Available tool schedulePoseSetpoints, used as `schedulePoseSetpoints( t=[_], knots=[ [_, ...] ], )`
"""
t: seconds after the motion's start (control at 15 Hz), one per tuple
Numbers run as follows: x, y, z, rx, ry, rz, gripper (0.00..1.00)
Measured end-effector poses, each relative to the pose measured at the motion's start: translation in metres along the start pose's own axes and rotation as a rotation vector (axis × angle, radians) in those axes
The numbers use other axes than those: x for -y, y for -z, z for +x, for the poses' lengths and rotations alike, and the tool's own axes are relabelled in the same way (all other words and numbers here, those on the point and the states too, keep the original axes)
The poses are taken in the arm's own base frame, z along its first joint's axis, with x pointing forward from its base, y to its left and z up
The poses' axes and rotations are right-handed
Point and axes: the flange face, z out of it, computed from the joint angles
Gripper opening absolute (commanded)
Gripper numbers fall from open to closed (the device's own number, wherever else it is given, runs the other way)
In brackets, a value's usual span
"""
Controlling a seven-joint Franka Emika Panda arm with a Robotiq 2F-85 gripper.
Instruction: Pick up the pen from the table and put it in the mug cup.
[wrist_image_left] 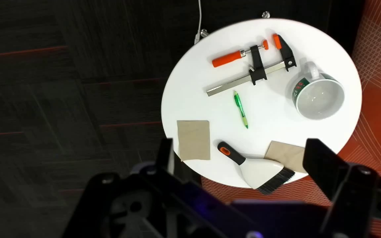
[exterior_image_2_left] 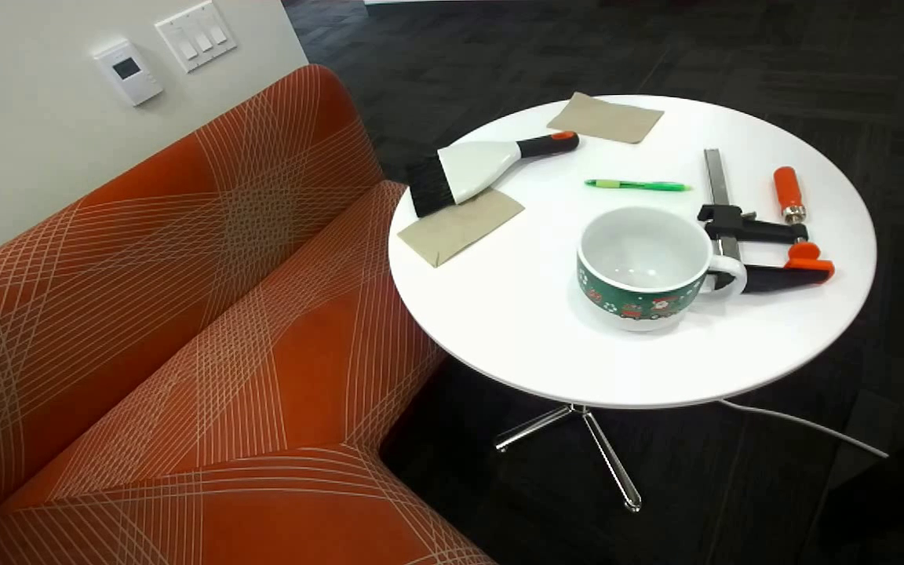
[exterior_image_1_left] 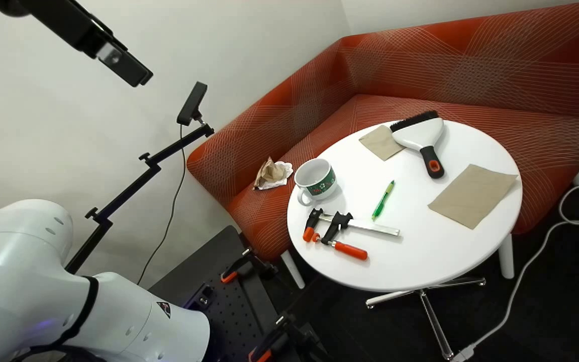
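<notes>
The bright green pen (exterior_image_1_left: 383, 200) lies flat on the round white table (exterior_image_1_left: 420, 266); it also shows in an exterior view (exterior_image_2_left: 637, 186) and in the wrist view (wrist_image_left: 240, 109). The white mug cup (exterior_image_1_left: 315, 179) has a green decorated band and stands upright with its open top facing up; it also shows in an exterior view (exterior_image_2_left: 644, 263) and in the wrist view (wrist_image_left: 319, 96). My gripper (wrist_image_left: 240, 143) is open with nothing between its fingers. It is high above the table, seen at the upper left of an exterior view (exterior_image_1_left: 126, 65).
An orange-handled clamp (exterior_image_1_left: 350, 223) lies beside the pen and near the mug's handle. A white brush with a black handle (exterior_image_1_left: 420, 136) rests partly on a brown napkin (exterior_image_1_left: 381, 143). Another brown napkin (exterior_image_1_left: 473, 195) lies near the table edge. An orange sofa (exterior_image_1_left: 420, 65) wraps behind the table.
</notes>
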Motion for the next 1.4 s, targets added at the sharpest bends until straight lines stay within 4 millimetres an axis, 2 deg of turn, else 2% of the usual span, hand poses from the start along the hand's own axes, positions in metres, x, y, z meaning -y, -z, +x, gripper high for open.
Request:
schedulePoseSetpoints(
  t=[0.27, 0.47, 0.67, 0.93, 1.4],
  knots=[
    [0.004, -0.005, 0.006, -0.011, 0.015, 0.004, 1.0],
    [0.014, -0.022, 0.022, -0.03, 0.049, 0.01, 1.0],
    [0.027, -0.053, 0.043, -0.042, 0.107, 0.015, 1.0],
    [0.046, -0.103, 0.066, -0.028, 0.186, 0.02, 1.0],
    [0.071, -0.19, 0.095, 0.044, 0.273, 0.011, 1.0]
  ],
)
